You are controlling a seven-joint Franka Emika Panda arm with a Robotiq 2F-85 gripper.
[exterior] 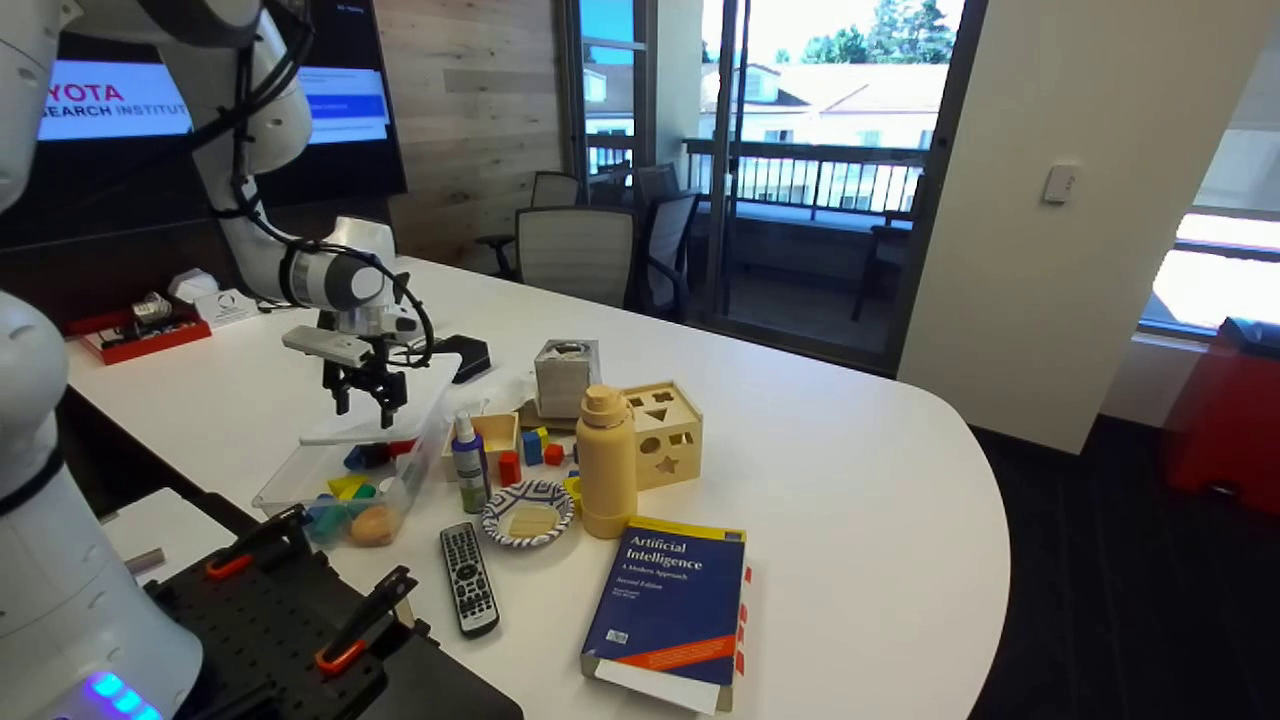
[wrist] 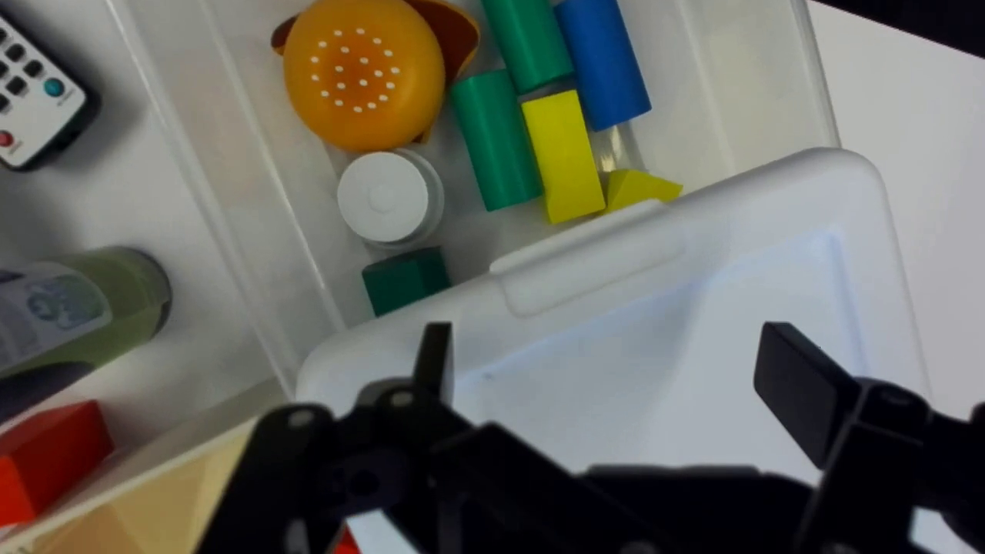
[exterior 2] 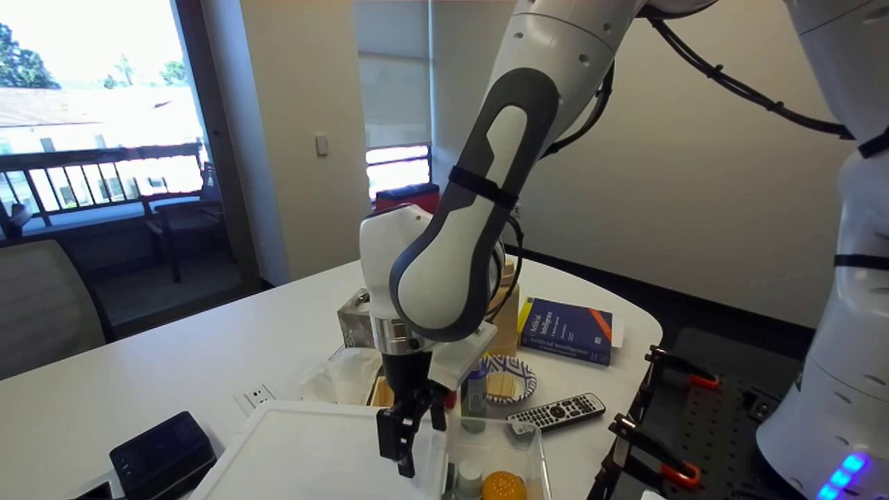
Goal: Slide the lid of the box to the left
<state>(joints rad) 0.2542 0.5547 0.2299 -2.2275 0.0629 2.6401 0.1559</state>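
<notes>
The lid (exterior 2: 305,451) is a flat whitish rectangle with a raised rim; it also shows in the wrist view (wrist: 569,385) and an exterior view (exterior: 345,437). It lies over part of the clear box (exterior: 290,480), leaving one end uncovered. In the wrist view that open end of the box (wrist: 739,100) holds a toy burger (wrist: 365,77), green and blue cylinders, yellow blocks and a white round piece (wrist: 385,198). My gripper (wrist: 604,338) is open and empty above the lid, near its handled edge; it shows in both exterior views (exterior: 366,412) (exterior 2: 421,448). Whether the fingertips touch the lid is unclear.
Beside the box are a spray bottle (exterior: 470,465), a remote (exterior: 468,580), a patterned bowl (exterior: 528,512) and a wooden tray (exterior: 497,433). Further off are a tan bottle (exterior: 607,465), a shape cube (exterior: 670,440), a tissue box (exterior: 567,380), a book (exterior: 665,605) and a black device (exterior 2: 163,458).
</notes>
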